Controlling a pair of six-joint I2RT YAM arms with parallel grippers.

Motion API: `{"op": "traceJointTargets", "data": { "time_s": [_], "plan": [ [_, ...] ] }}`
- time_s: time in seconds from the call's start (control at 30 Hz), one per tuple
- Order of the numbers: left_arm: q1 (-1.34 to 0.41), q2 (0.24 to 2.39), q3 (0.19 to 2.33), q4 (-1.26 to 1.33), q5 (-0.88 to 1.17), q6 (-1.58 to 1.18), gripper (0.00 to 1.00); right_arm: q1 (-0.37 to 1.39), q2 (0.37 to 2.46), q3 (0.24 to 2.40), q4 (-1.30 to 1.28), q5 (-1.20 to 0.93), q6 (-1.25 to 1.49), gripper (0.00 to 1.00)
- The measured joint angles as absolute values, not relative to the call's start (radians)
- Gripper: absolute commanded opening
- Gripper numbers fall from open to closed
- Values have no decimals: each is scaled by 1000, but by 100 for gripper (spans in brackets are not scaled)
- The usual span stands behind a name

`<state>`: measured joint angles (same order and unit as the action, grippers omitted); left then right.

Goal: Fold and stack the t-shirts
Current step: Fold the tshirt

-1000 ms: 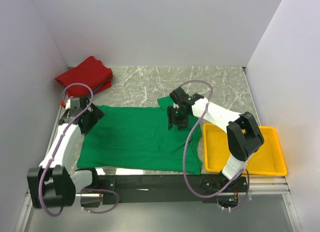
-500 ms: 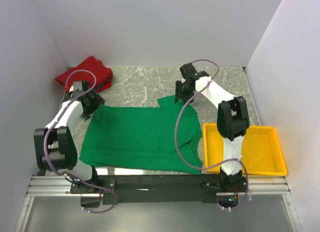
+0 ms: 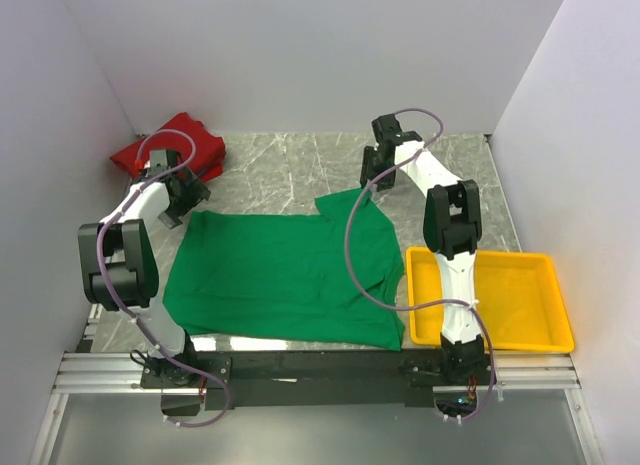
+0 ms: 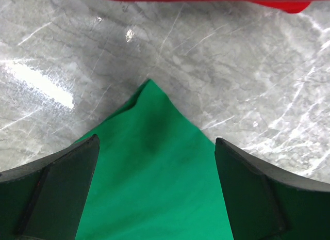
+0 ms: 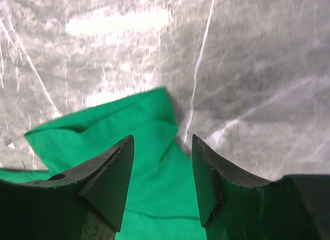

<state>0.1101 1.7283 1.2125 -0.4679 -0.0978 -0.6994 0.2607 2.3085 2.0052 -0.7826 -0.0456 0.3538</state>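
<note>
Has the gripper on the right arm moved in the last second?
Yes. The right gripper has travelled toward the back wall, from level with the yellow tray to the far corner of the green shirt.

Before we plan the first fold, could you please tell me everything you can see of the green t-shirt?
The green t-shirt is plain bright green, soft cloth by its look, spread nearly flat on the marble-patterned table with a few shallow creases. One short sleeve juts out at its far right corner. The left gripper, wide open, and right gripper, half open and closing, hang over its two far corners; whether they touch the cloth cannot be told.
</note>
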Motion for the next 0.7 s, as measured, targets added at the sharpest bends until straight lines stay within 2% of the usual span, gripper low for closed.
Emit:
{"op": "traceJointTargets", "data": {
  "time_s": [0.7],
  "plan": [
    [120,1794,1252,-498,-104,-651,100,256,2415,2074,-732,-147,332,49]
  ]
}}
